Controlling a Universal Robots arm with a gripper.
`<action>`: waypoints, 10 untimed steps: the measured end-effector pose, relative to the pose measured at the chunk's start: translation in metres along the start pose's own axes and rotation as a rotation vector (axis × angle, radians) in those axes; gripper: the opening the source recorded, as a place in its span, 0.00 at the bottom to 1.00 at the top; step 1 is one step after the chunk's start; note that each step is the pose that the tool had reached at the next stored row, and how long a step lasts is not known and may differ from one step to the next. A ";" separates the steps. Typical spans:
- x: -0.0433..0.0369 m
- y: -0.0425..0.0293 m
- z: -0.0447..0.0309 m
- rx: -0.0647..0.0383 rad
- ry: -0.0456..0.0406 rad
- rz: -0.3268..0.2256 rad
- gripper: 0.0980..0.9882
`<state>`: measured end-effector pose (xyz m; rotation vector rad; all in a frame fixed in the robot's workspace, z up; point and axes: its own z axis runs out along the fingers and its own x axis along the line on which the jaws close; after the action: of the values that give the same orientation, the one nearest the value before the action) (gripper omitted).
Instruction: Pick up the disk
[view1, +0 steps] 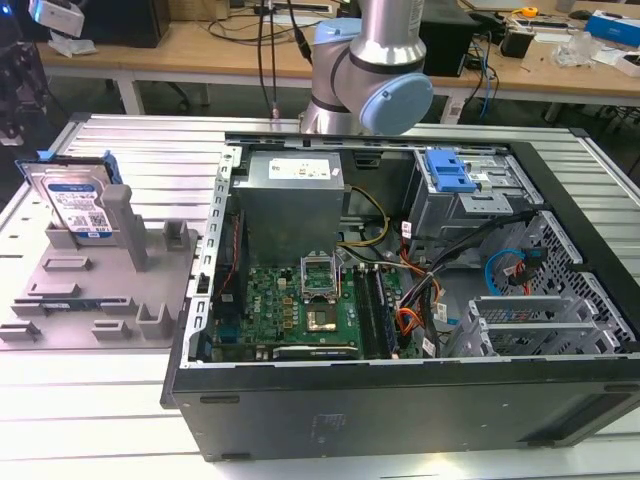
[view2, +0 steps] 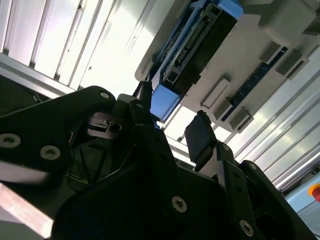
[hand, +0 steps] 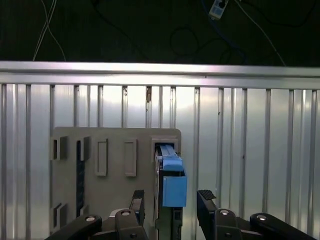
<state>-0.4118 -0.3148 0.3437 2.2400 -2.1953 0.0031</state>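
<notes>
Pickup is not yet done: the flat rectangular silver metal disk (view1: 78, 205) with blue plastic rails stands on edge in the grey plastic holder (view1: 100, 290) on the ribbed metal counter (hand: 250, 150), and the black tool (hand: 171, 197) hangs spread wide over its blue end, not gripping it.

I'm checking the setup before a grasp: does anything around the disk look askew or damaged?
The disk stands on edge, tilted against a post of the grey holder, apparently slotted rather than fallen. The open gripper is lined up over its blue end. Nothing looks damaged.
</notes>
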 end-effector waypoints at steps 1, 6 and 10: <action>0.0000 0.0000 0.0018 0.000 0.0000 0.000 0.50; 0.0000 0.0011 0.0161 0.000 0.0000 -0.001 0.50; -0.0001 0.0026 0.0245 0.000 0.0000 -0.001 0.50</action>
<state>-0.4145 -0.3148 0.3192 2.2407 -2.1945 0.0031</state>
